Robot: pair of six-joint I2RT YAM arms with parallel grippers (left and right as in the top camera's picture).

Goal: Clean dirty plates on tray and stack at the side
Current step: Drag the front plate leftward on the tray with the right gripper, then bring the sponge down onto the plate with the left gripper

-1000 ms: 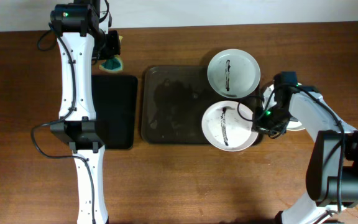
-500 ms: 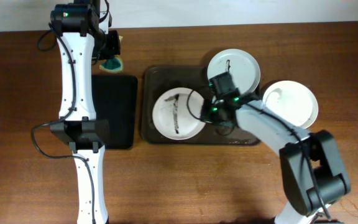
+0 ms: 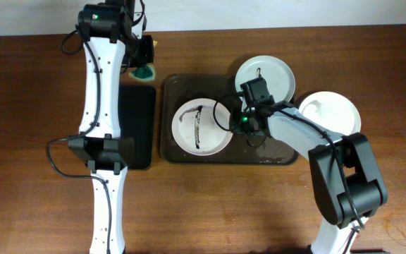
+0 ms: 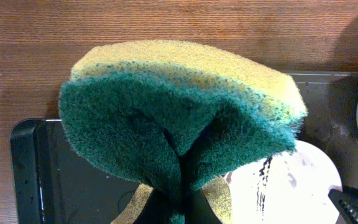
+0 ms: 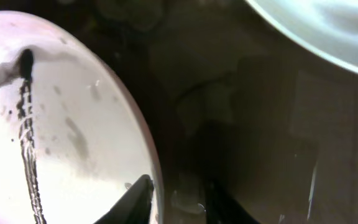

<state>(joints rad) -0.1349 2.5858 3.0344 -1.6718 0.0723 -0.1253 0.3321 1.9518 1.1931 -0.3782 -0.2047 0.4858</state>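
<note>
Firmly pinched sponge (image 4: 179, 118), right gripper (image 5: 179, 196) parted at streaked plate (image 5: 67, 124)

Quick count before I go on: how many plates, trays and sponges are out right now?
Plates: 3, two streaked, one without a streak
Trays: 2, brown tray and black tray
Sponge: 1
Total: 6

I count three small round white plates (image 3: 201, 127). The first sits on the tray's left side, a second plate (image 3: 264, 82) is at the tray's far right corner, and a third plate (image 3: 330, 116) is on the table (image 3: 34, 176) near its right edge. Two are streaked dark and one is plain white. I count two trays, one large dark brown tray (image 3: 182, 88) and one narrower black tray (image 3: 139, 127). I count one green-and-yellow sponge (image 4: 179, 112).
</note>
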